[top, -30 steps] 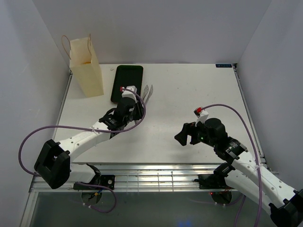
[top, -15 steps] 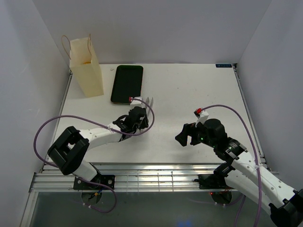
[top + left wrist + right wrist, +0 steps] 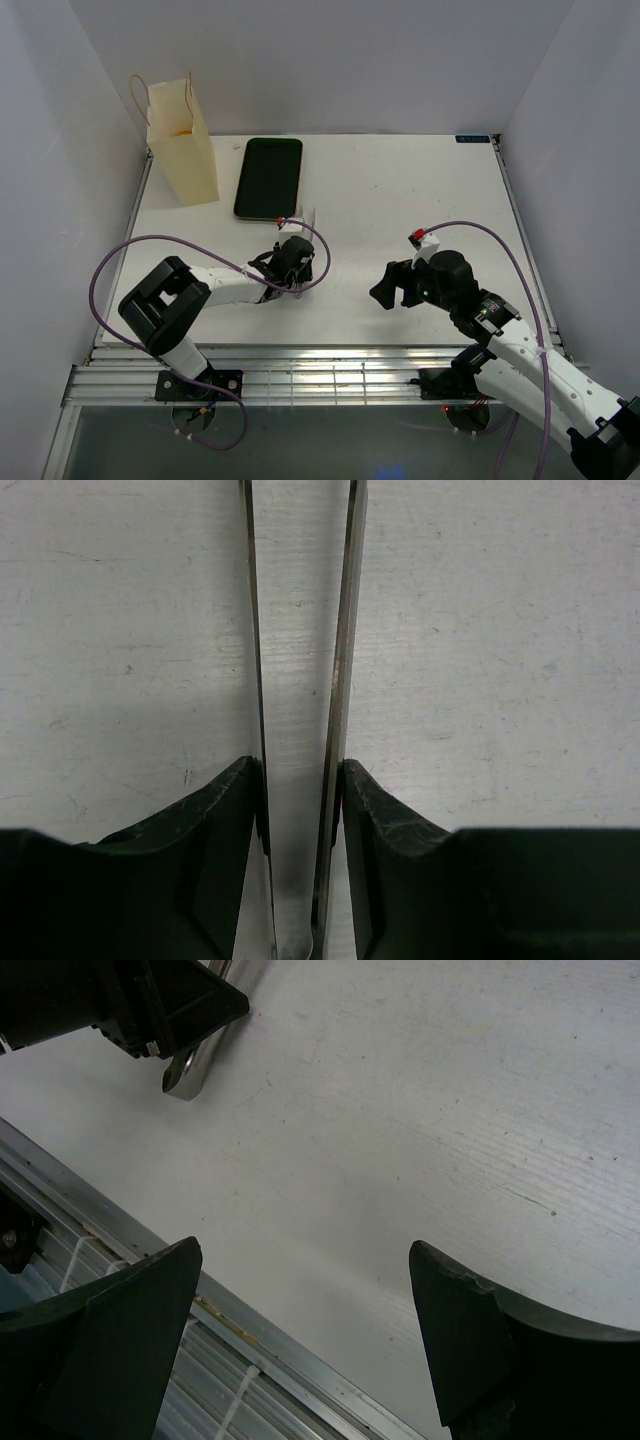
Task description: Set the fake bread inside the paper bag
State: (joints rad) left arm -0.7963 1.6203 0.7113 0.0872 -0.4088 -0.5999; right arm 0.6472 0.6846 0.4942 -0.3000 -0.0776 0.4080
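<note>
Left tool (image 3: 297, 780) is clamped on a pair of metal tongs (image 3: 346, 630). In the left wrist view both black fingers (image 3: 225, 830) press on the outside of the two blades, which leaves only a narrow gap between them. The blades run forward just above the white counter (image 3: 400, 190). From above, this tool sits low near the middle of the counter, just in front of the black tray (image 3: 268, 177), with the tong tips pointing toward the tray's near end. The right wrist view shows the tongs' rounded back end sticking out behind the left tool.

Right tool (image 3: 305, 1260) is spread wide with nothing between its fingers. It hangs over bare counter on the right side, well apart from the left tool.

The paper bag (image 3: 185, 150) stands upright at the far left corner, just left of the tray. An orange-brown patch (image 3: 180, 129) shows on its upper part, too small to tell what it is.
</note>
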